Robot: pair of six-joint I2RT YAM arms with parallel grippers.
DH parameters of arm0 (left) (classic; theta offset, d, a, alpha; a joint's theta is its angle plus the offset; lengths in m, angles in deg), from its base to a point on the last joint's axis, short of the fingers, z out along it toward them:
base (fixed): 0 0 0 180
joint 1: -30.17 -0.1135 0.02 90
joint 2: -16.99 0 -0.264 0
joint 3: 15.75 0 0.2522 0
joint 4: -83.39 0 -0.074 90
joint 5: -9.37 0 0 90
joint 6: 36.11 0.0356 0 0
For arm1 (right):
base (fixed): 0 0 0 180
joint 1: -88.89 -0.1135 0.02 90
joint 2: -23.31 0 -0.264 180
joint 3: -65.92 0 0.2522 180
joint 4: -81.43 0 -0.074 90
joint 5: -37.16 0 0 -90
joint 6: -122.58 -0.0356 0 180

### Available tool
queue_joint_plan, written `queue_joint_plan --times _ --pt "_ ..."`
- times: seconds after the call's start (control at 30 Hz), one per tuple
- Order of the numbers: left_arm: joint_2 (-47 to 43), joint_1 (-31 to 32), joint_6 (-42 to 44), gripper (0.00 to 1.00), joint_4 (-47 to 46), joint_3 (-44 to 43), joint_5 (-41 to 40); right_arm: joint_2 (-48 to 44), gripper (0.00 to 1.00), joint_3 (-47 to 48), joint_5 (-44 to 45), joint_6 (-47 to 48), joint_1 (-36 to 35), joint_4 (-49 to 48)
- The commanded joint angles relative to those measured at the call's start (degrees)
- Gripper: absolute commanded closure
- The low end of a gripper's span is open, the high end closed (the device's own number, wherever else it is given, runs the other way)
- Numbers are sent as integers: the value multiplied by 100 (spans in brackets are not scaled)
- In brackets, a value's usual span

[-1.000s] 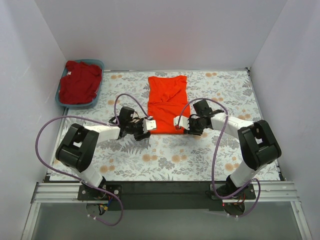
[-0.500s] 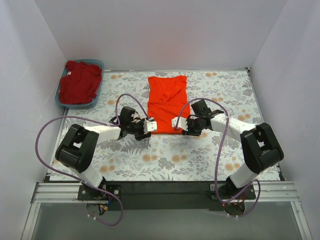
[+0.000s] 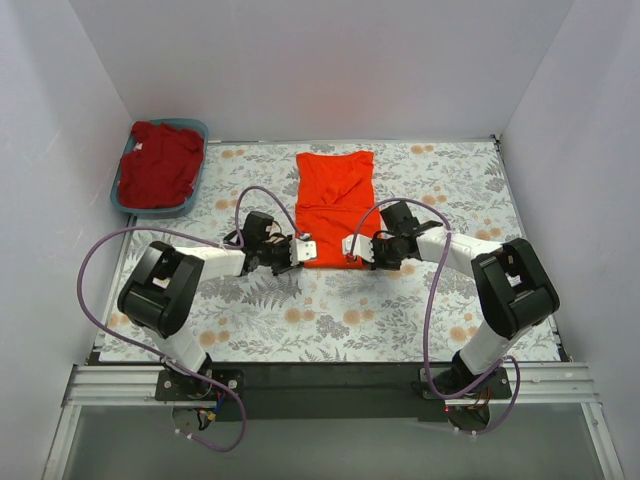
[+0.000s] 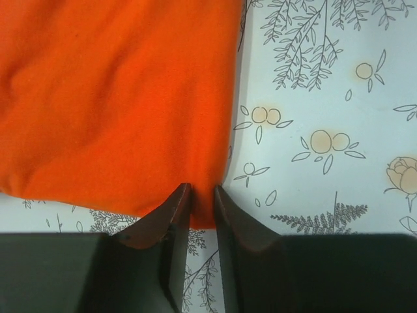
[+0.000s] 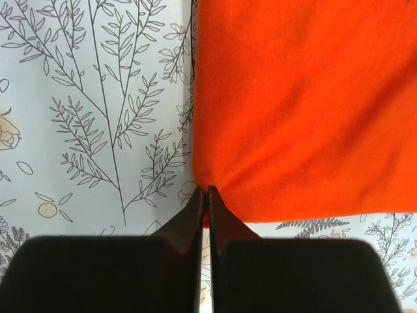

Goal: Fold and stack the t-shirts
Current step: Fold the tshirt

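The orange-red t-shirt (image 3: 336, 195) lies folded into a narrow strip at the table's middle. My left gripper (image 3: 308, 250) is at its near left corner. In the left wrist view the fingertips (image 4: 202, 192) stand narrowly apart with the shirt's (image 4: 117, 98) corner edge pinched between them. My right gripper (image 3: 350, 247) is at the shirt's near edge on the right. In the right wrist view its fingertips (image 5: 208, 190) are almost together on the shirt's (image 5: 306, 98) corner. The crimson t-shirt (image 3: 158, 165) lies crumpled in the bin at the back left.
The blue plastic bin (image 3: 155, 211) sits at the table's back left corner. White walls close in the left, back and right sides. A floral cloth (image 3: 330, 310) covers the table. Purple cables loop off both arms.
My left gripper has stayed at the shirt's near left corner. My right gripper has stayed in place at the near edge. The shirts have not moved.
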Motion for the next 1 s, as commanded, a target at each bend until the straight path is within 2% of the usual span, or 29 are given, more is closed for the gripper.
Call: queue_joint_plan --times 0.0,0.07,0.1,0.13,0.57,0.8,0.87,0.97 --pt "183 17 -53 81 74 -208 -216 111 99 -57 156 -163 8 51" --pt "280 17 -282 90 152 -401 -287 84 99 57 182 -278 17 94" --pt "307 8 -308 98 257 -576 -313 23 99 162 191 -348 17 112" --pt "272 8 -404 100 267 -647 -314 -12 99 215 191 -366 25 147" --pt "-580 -36 -388 100 1330 -1509 -24 -820 99 1226 -63 -525 245 1184" --pt "-1799 87 16 100 2647 -1202 459 -1952 99 718 -213 -428 44 1904" --pt "-2143 244 245 100 3164 -1070 451 -2261 99 525 -230 -454 -167 2264" --pt "-2715 289 140 100 3937 -1043 670 -2832 99 471 -239 -656 -588 2729"
